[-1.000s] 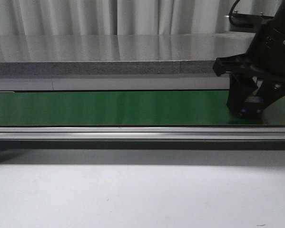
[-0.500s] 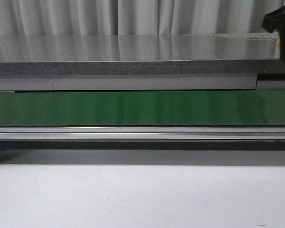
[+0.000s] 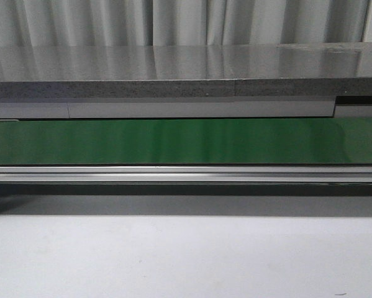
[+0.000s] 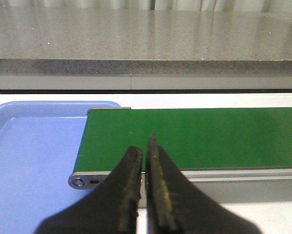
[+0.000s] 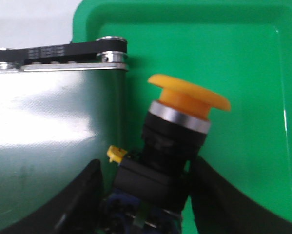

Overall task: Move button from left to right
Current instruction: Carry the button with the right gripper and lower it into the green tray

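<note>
The button (image 5: 177,131), an orange-yellow cap on a black body, shows only in the right wrist view. It sits tilted between my right gripper's (image 5: 148,187) fingers, which are shut on its black body. It hangs over the edge of a green tray (image 5: 253,58), beside the end of the conveyor belt (image 5: 48,117). My left gripper (image 4: 146,146) is shut and empty, its tips over the near edge of the green belt (image 4: 194,136) at its left end. Neither gripper shows in the front view.
A blue tray (image 4: 33,146) lies beside the belt's left end. In the front view the green belt (image 3: 173,141) runs across with a metal rail in front and a grey stone counter (image 3: 173,62) behind it. A white table lies nearest.
In the front view my right arm, which stood on the belt's right end, rose up and to the right and left the frame. The belt shows bare.
</note>
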`<state>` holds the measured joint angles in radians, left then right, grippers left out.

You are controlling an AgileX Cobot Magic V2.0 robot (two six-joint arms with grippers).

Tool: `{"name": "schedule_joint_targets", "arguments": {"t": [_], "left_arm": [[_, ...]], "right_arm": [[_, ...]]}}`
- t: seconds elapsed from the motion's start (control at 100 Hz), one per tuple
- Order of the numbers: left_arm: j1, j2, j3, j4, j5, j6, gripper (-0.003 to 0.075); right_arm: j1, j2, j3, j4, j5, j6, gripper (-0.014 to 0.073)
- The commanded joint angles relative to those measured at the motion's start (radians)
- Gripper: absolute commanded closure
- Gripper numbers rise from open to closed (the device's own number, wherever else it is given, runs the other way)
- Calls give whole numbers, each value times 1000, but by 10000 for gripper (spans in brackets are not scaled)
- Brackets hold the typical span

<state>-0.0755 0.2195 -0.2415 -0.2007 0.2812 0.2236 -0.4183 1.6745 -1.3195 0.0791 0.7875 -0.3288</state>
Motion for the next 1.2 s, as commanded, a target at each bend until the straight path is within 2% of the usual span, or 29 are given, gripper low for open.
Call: {"name": "schedule_joint_targets", "arguments": {"t": [0.0,0.21,0.68,0.85,1.08,1.19], "left_arm": [[-9,9,-28,-16,-82,-1,715],[-9,9,-28,-16,-82,-1,715],[-9,9,-28,-16,-82,-1,715],[-9,9,-28,-16,-82,-1,715],[-9,9,-28,-16,-82,-1,715],[-9,9,-28,-16,-82,-1,715]], "right_arm": [[-54,12,-34,62,-58,-90,417],[-140,131,-34,73,-26,-118,417],[-142,204,-34,86,-30,-185,405],[-142,224,-34,104,-32,-185,318],[-143,218,-37,104,-63,-185,112],[-143,213,-37,104,-70,-184,94]]}}
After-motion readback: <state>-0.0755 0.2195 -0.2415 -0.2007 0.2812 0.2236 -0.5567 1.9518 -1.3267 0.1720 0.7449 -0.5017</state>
